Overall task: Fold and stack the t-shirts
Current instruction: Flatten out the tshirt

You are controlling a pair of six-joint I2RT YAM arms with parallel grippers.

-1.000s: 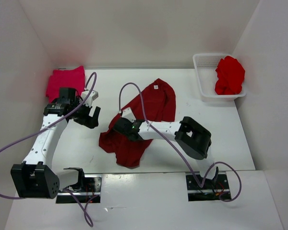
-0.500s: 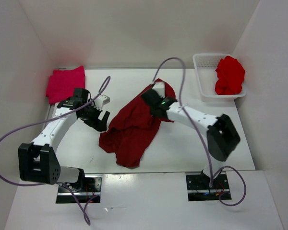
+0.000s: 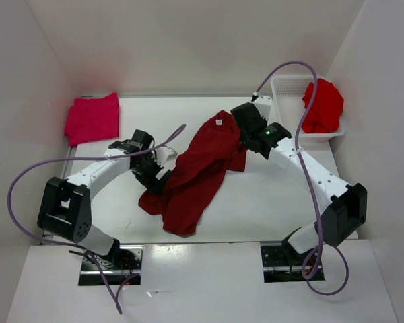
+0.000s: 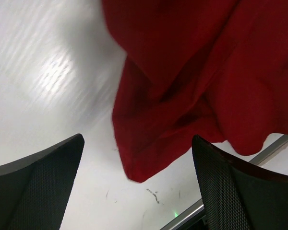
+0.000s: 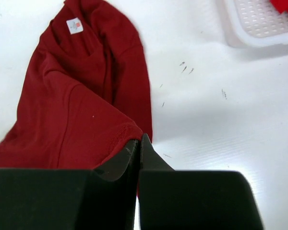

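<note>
Lying crumpled between 2 grippers, the dark maroon cloth t-shirt (image 3: pixel 195 171) is pinched at its hem by the clenched right gripper (image 5: pixel 138 143); the left gripper (image 4: pixel 138 141) is held spread open, the cloth just below its fingers.

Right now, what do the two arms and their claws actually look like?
The left arm and right arm are slim white links with chunky black joints, each trailing a looping purple cable. A small green light glows near the right claw. The left claw has black, wedge-shaped fingers with a fine dotted texture.
</note>
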